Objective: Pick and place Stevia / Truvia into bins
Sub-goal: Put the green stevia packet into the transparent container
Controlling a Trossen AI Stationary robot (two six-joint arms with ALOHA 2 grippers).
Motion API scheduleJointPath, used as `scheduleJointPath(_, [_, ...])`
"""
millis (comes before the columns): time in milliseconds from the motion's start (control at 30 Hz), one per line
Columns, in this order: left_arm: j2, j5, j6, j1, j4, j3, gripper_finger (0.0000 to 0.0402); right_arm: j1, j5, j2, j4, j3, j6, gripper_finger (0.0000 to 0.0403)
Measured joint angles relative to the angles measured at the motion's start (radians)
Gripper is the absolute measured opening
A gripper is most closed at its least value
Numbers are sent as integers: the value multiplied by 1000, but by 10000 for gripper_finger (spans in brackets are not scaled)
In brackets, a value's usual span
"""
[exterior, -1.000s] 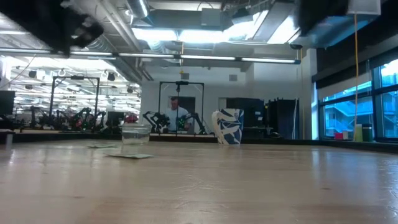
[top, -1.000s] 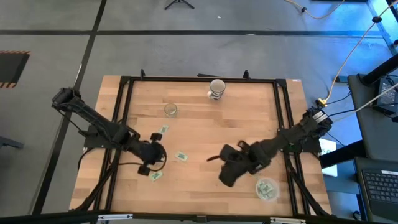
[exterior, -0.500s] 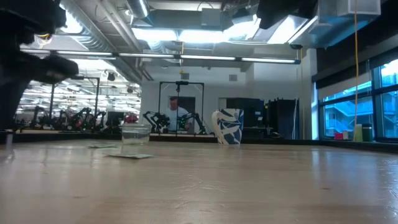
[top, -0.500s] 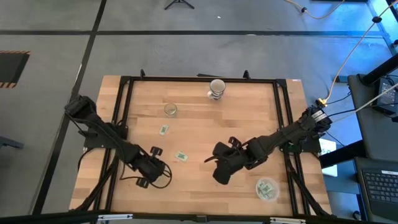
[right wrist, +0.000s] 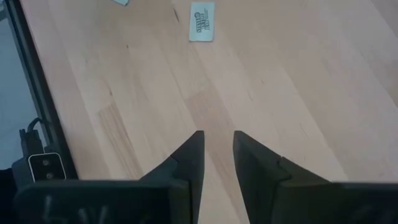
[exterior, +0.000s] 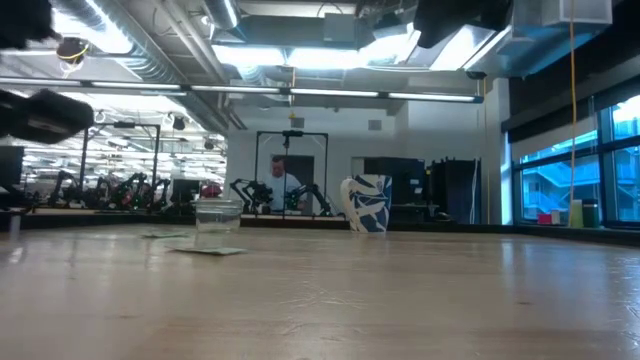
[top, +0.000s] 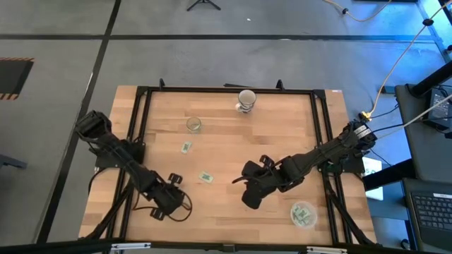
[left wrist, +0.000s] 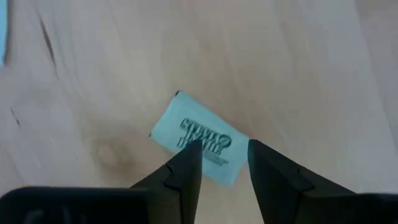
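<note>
**Left hand poised over sachet as sorting job sits partly done**

The left hand (left wrist: pixel 219 163) hangs low over the front-left part of the wooden counter (top: pixel 233 141), its two dark fingers (left wrist: pixel 184 171) parted by a narrow gap and straddling one edge of a white-and-green sachet (left wrist: pixel 202 145) that lies flat on the wood. In the wrist view the fingers hold nothing; whether their tips touch the paper cannot be told. From above, the hand (top: pixel 169 200) hides this packet completely.

Two more sachets lie loose farther up the counter, one near the middle (top: pixel 205 177) and one (top: pixel 186 147) toward a small clear cup (top: pixel 193 125). The clear round bin (top: pixel 304 214) sits at the front-right corner with several packets already inside. A patterned cup (top: pixel 246 100) stands at the far edge.

The right hand (top: pixel 247 185) waits over the middle of the counter, its fingers slightly apart and empty, with a sachet (right wrist: pixel 202 21) visible well ahead of it.

The packet looks feather-light, thin and limp, with almost no height for fingers to catch. A sound grip would likely close across its short width, pinching the long edges so the paper buckles up between the pads. Pressing hard risks skidding it along the smooth wood, and a corner hold could let it flop or slip free on the way to the bin.
</note>
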Motion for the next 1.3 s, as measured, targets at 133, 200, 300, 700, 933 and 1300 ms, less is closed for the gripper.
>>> scheduleJointPath(133, [0, -63, -15, -53, 18, 0, 125, 0, 0, 0, -2, 0, 0, 88])
scheduleJointPath(200, [0, -85, -26, -68, 18, 0, 125, 0, 0, 0, -3, 0, -1, 88])
scheduleJointPath(300, [13, -91, -30, -69, 20, 0, 125, -3, 0, 0, -3, 0, -2, 88])
scheduleJointPath(700, [125, -55, -39, -68, 52, 6, 99, -3, 0, 0, -3, -1, -1, 88])
scheduleJointPath(933, [128, -68, -39, -69, 56, 5, 71, -4, 0, 0, -2, 0, 0, 88])
scheduleJointPath(1300, [129, -86, -40, -69, 55, 3, 53, -3, 0, 0, -1, 0, 0, 88])
